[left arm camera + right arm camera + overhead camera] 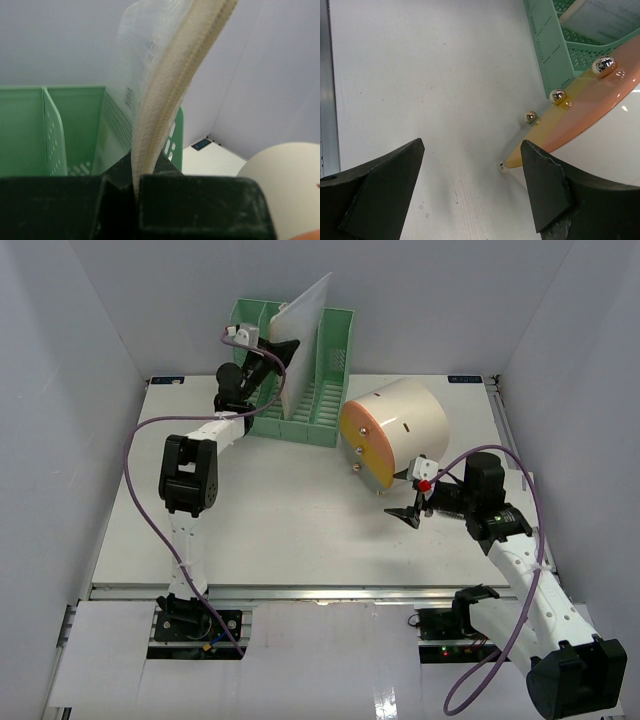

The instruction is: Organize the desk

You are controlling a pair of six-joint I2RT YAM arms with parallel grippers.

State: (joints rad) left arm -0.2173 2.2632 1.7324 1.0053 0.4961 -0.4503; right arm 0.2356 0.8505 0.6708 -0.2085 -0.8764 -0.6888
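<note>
Desk [280, 530] surface, boxed in by white walls, carries one green file rack [335, 375] at the back and one cream drawer box [405, 415] just right of it (four metal knobs [558, 94] on its orange, yellow and grey face). Left gripper [272, 350] is clamped on one zip pouch [305, 340], upright at the rack. Right gripper [410, 515] hangs spread wide, empty, near the box.

Two robot arms, each a chain of white tubular links joined by chunky black joint housings. A purple cable [130, 475] loops beside the left arm [188, 475]; a second purple cable [541, 530] arcs beside the right arm [520, 565]. A small white camera block [240, 334] sits at the left wrist. The right wrist bears a red dot [425, 483]. The right gripper [472, 150] has matte black, wedge-shaped fingers [380, 192] with chipped edges.
</note>
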